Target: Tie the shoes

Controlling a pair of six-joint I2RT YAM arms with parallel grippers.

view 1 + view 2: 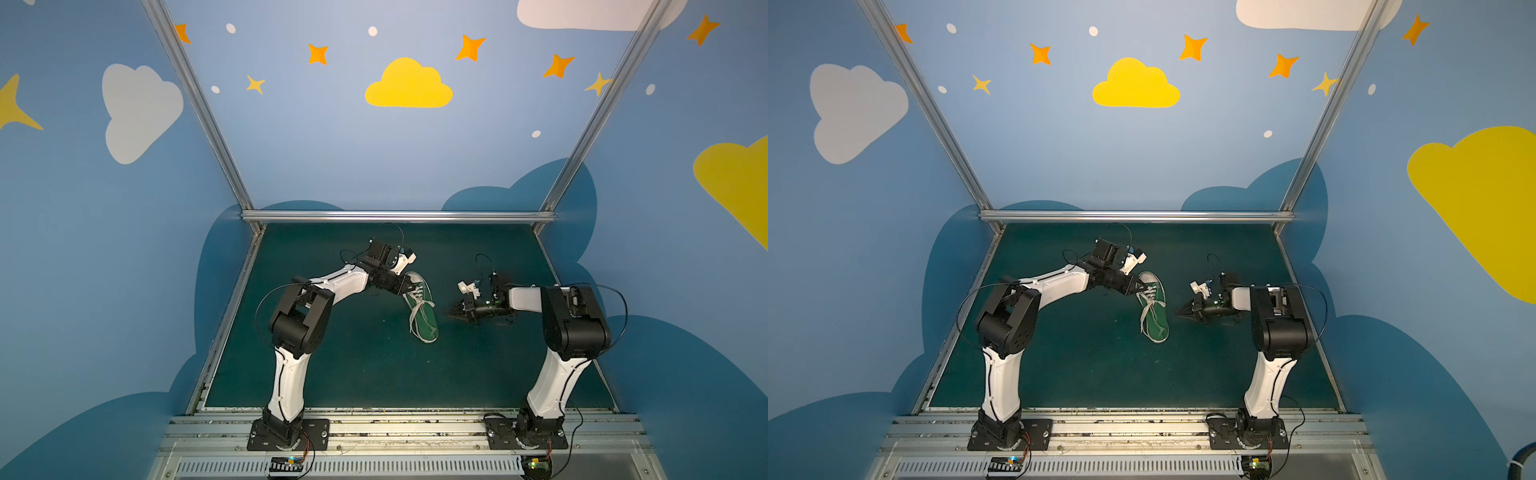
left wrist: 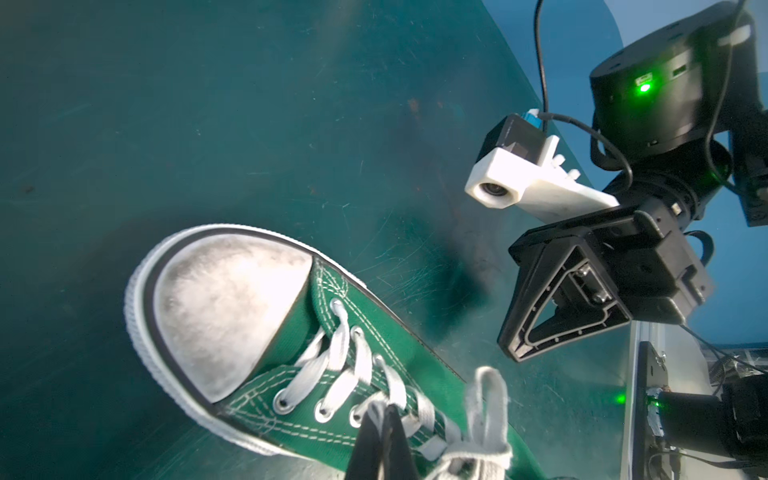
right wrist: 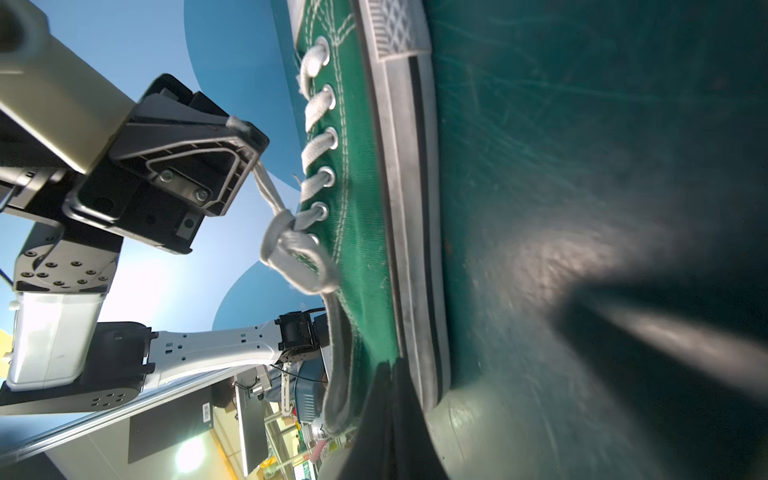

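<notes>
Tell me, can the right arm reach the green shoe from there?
Probably yes. The right gripper, shut, points at the shoe with only bare mat between them. The left gripper pinches a lace nearer the toe, out of the way.

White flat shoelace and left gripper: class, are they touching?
Touching. The right wrist view shows the white flat shoelace of the green canvas sneaker running from its knot into the left gripper's shut jaws.
</notes>
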